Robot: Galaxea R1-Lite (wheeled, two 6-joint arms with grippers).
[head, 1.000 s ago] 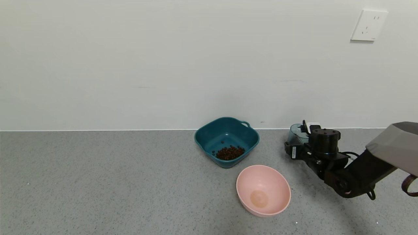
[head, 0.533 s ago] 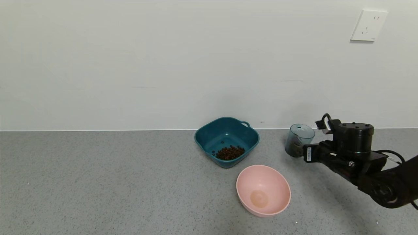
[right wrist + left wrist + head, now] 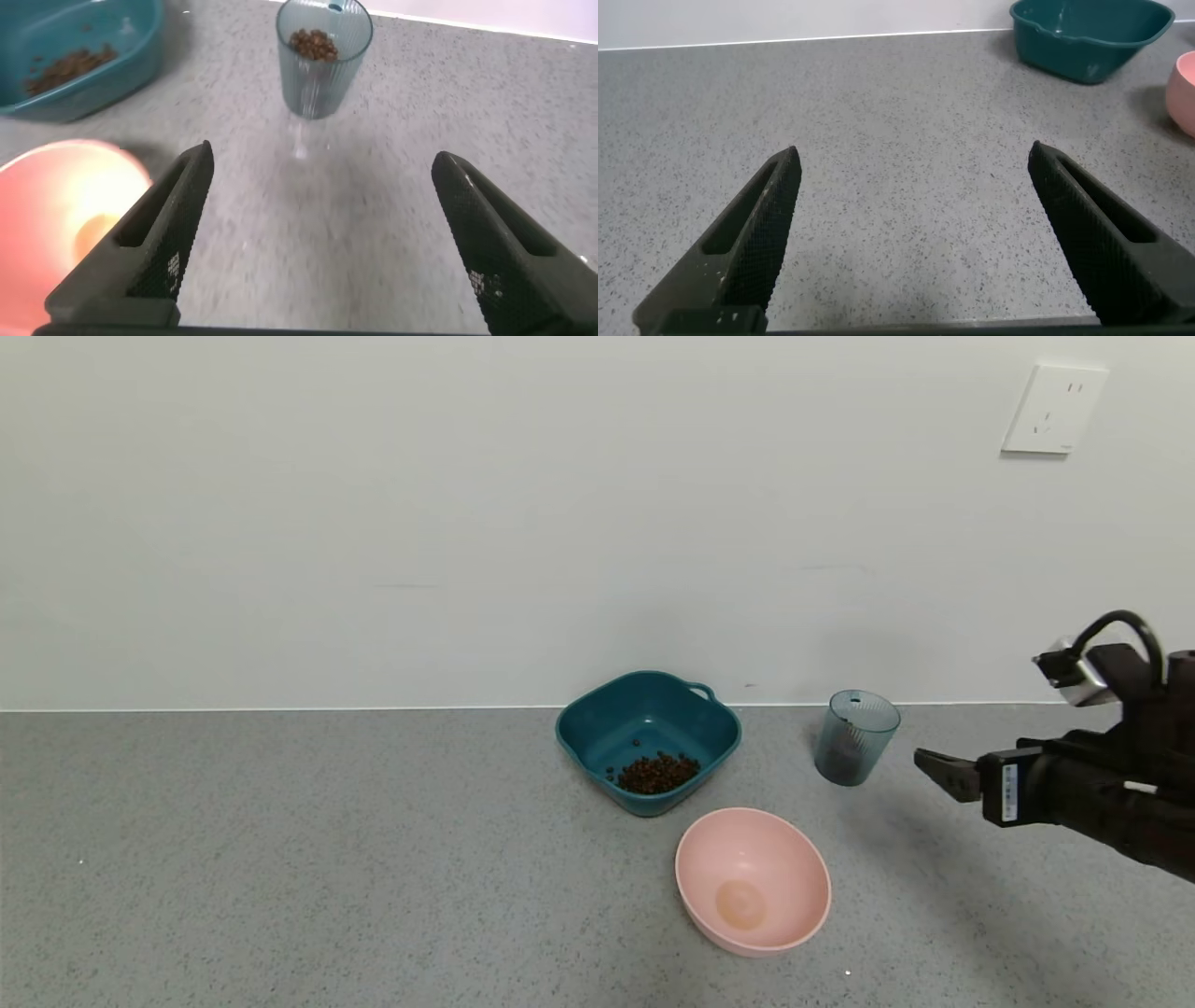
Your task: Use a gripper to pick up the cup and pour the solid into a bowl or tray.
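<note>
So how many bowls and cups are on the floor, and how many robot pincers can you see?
Bowls: 2, the teal bowl with brown pellets in it, and the pink bowl.
Cups: 1, the blue-grey cup, upright, with a few pellets inside.
Pincers: 2, the right pincer open beside the cup, and the left pincer open, seen only by its own camera.
Total: 5.

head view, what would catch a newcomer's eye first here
The teal bowl near the wall holds a heap of brown pellets, and an empty pink bowl sits just in front of it. To their right the blue-grey cup stands upright with pellets inside, and the right hand hangs open beside it, apart.
</note>
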